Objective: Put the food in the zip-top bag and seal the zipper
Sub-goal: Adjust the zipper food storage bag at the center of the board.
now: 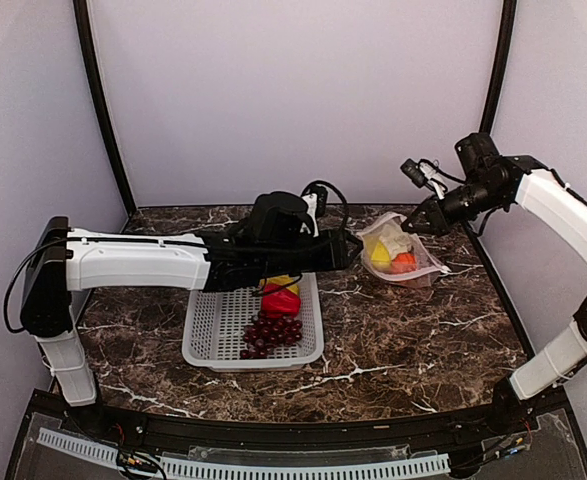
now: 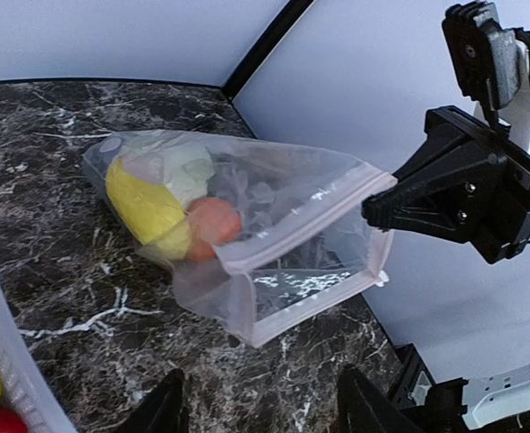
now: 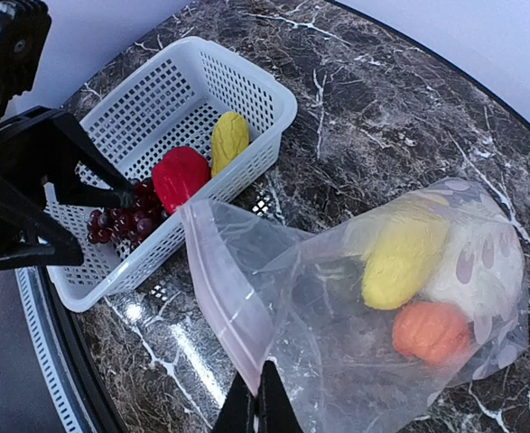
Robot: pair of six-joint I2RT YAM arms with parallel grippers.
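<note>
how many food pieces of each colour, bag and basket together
yellow: 2, yellow piece in the bag and yellow piece in the basket
orange: 1, tomato
white-green: 1, cauliflower
red: 1, pepper
dark red: 1, grape bunch
total: 6
</note>
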